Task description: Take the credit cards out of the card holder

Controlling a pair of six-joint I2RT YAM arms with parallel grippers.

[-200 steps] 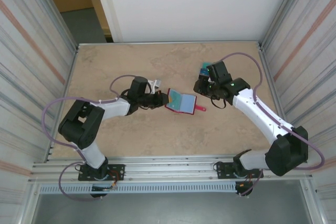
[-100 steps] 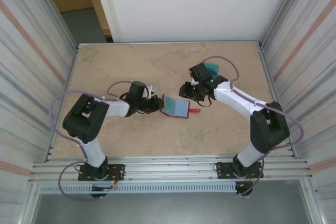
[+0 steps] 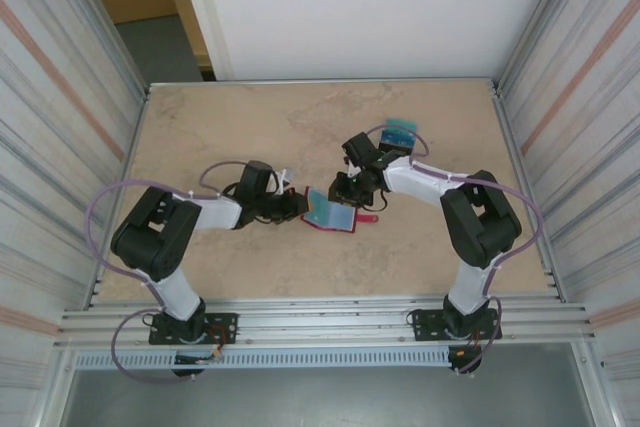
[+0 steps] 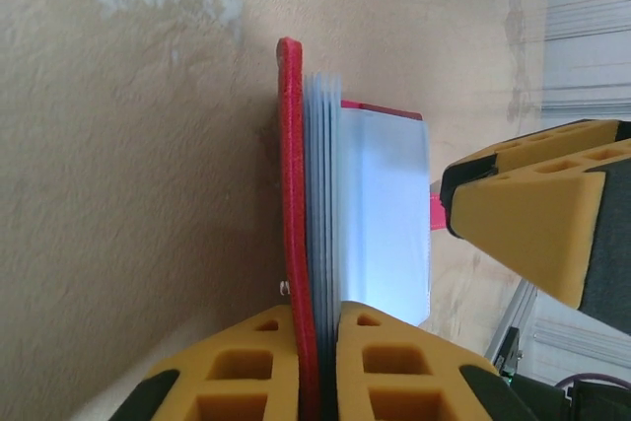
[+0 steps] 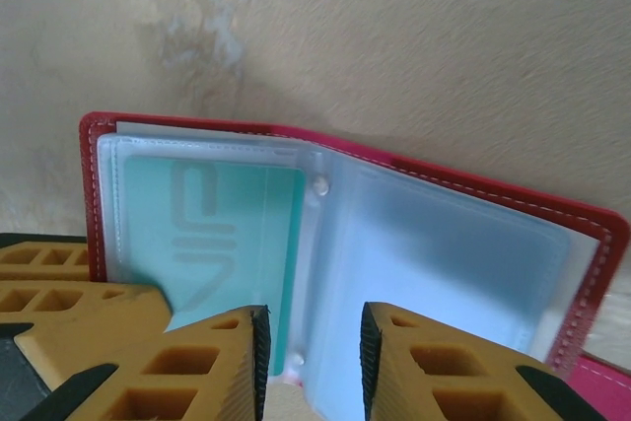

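The red card holder [image 3: 332, 214] lies open mid-table, its pale pockets [image 5: 444, 244] facing up. One teal credit card [image 5: 232, 234] with a grey logo sits in its left pocket. My left gripper [image 3: 293, 206] is shut on the holder's left edge, its yellow fingers [image 4: 266, 377] pinching the red cover [image 4: 290, 175] and the stacked sleeves. My right gripper [image 3: 346, 188] hovers over the holder's far edge, open. Its fingertips [image 5: 242, 362] straddle the fold between the two pockets with nothing between them. A small pile of teal credit cards [image 3: 401, 131] lies behind the right arm.
The holder's thin red strap [image 3: 369, 215] sticks out to the right on the tabletop. Metal-ribbed walls [image 3: 70, 147] close in both sides, and a white panel [image 3: 350, 7] stands at the back. Bare tan table [image 3: 220, 127] stretches to the back left.
My right arm has swung left from the card pile to the holder, its jaws narrowing. The left gripper kept its hold and drew the holder slightly left.
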